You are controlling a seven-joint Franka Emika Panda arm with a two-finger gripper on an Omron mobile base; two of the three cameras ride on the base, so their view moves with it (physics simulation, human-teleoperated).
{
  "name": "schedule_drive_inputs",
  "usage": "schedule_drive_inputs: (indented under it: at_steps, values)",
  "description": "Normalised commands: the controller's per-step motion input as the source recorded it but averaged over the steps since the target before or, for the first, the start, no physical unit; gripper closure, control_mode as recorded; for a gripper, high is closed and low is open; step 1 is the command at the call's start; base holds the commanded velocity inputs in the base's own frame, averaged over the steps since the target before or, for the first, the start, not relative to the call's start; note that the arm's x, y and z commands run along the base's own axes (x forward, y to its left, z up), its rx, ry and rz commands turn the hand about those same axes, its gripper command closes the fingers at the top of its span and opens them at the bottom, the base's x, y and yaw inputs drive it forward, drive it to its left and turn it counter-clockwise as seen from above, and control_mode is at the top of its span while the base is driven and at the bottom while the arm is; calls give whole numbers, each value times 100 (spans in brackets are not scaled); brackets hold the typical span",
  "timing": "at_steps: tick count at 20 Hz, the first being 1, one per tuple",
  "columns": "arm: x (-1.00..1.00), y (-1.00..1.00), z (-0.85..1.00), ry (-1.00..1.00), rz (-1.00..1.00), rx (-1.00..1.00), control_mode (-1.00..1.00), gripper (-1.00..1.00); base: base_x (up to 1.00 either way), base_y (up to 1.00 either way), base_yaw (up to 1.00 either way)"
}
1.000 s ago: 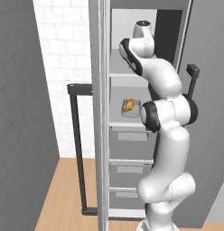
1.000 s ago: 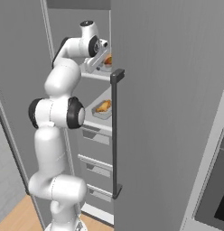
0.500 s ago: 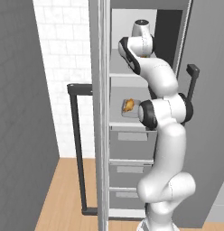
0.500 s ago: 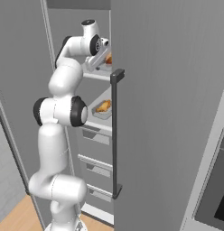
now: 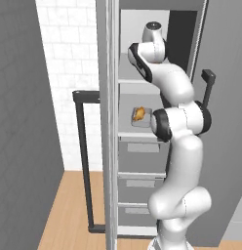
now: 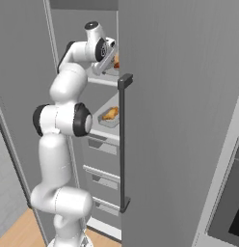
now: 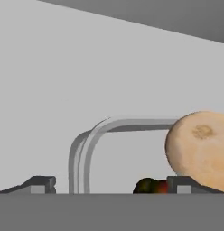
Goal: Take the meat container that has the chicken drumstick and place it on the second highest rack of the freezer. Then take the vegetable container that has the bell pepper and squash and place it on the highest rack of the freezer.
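Note:
My gripper (image 7: 109,187) is open at the highest rack (image 6: 99,80) of the freezer (image 5: 142,73). Its fingertips (image 7: 40,184) stand wide apart on either side of the vegetable container's rim (image 7: 86,145). Inside that container lie the pale tan squash (image 7: 202,151) and, low down, the red bell pepper (image 7: 153,185). From the right base view the gripper (image 6: 110,57) reaches over the vegetable container (image 6: 114,63), which the door half hides. One shelf lower, the meat container (image 5: 140,117) with the chicken drumstick (image 6: 110,114) rests on the second highest rack (image 5: 137,136).
The freezer door with its long dark bar handle (image 6: 122,144) stands open close to the arm's right. Grey drawers (image 5: 141,184) sit below the shelves. Another dark handle (image 5: 83,161) stands to the left, in front of a white tiled wall (image 5: 69,58).
The jaws have gone from shut on the vegetable container to wide apart, letting it go on the top shelf. The arm has barely shifted.

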Motion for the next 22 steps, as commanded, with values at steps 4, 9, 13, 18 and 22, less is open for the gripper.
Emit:
schedule_drive_inputs:
  at_steps: [4,9,13,18,22]
  values:
    - [-8,0,-12,-30,2,-7,-100,-100,0,0,0]
    - [-37,0,0,-32,1,-4,-100,-100,0,0,0]
    - [-66,0,4,-25,2,0,-100,-100,0,0,0]
    - [-100,0,38,-14,2,0,-100,-100,0,0,0]
    - [-100,1,39,-5,0,0,-100,-100,0,0,0]
